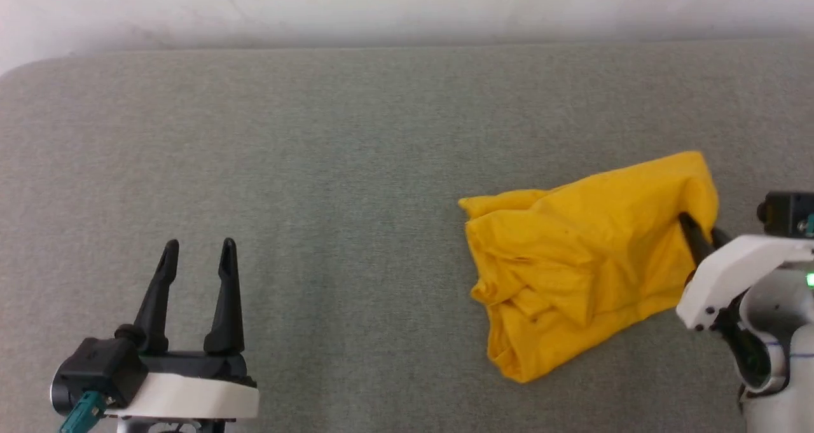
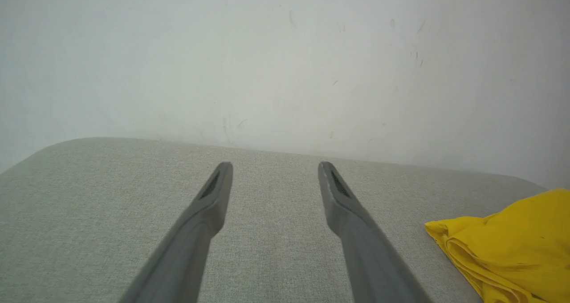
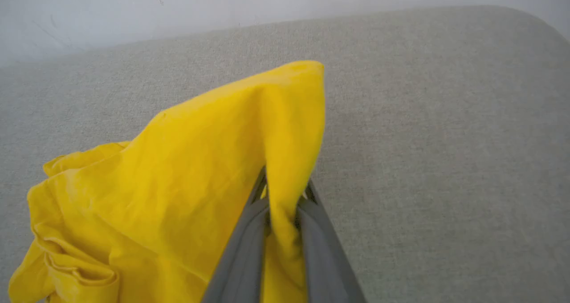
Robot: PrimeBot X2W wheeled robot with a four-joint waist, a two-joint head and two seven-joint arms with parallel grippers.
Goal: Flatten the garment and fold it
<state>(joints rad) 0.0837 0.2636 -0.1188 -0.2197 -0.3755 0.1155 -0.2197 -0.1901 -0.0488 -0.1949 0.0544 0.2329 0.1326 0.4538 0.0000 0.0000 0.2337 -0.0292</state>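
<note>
A single bright yellow T-shirt (image 1: 572,255) lies crumpled on the right side of a grey-green fabric-covered bench (image 1: 318,166), roughly midway between its near and far edges. It is bunched into loose folds, with a thick rolled edge at its near left end and a peak of cloth raised at its far right end. All the cloth that shows is plain yellow; no print can be seen.

The right end effector (image 3: 285,196) is at the shirt's right edge, its two dark fingers clenched on a narrow fold of the yellow cloth. In the right wrist view the fold runs between the fingers and rises past their tips into the raised peak.

The left end effector (image 1: 198,252) sits at the near left of the bench, well apart from the shirt. Its two fingers are spread wide with nothing between them.

A pale wall (image 1: 407,0) stands behind the far edge of the bench.

Judging by this, the flattening step is in hand: one edge is gripped and no fold has been made. The next move likely calls for the right end effector to drag the shirt farther to the right, while the left one stays free.

Count: one shirt, two end effectors, one bench.
</note>
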